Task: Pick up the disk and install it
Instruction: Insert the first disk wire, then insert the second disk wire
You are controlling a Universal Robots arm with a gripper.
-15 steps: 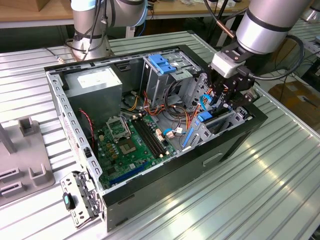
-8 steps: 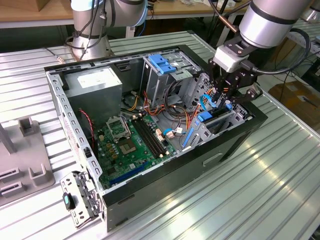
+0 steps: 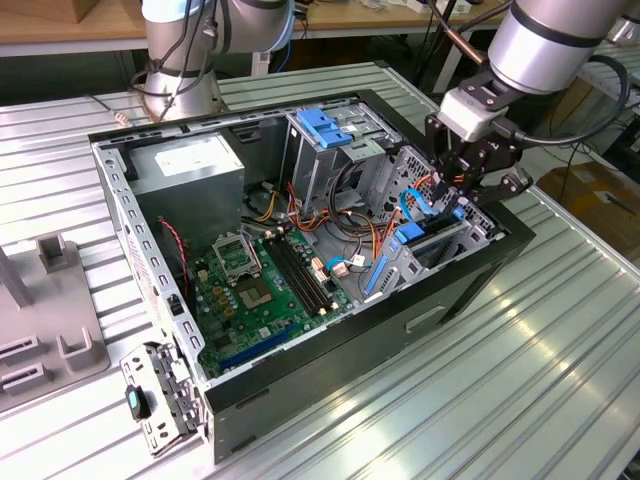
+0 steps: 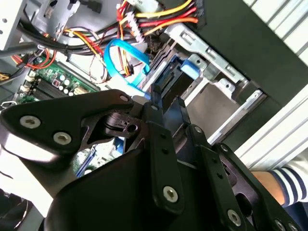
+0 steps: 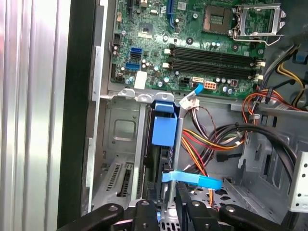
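So the counter [image 3: 540, 380] is a ribbed silvery metal top, and an open black PC case [image 3: 420, 300] sits right in the middle of it. Off to the exterior view's left there's a grey stand [image 3: 50, 330], plus a loose metal bracket [image 3: 160, 400] lying just beside the case's near corner.

Exterior view looked down over the whole computer case [image 3: 330, 360], both wrist views sat close behind the gripper [image 4: 166, 101], faced the case's drive bay [image 5: 120, 130], seen by all three.

An open computer case [image 3: 420, 312] on a slatted table [image 3: 530, 400] shows green motherboard [image 3: 262, 300] and power supply [image 3: 190, 165].
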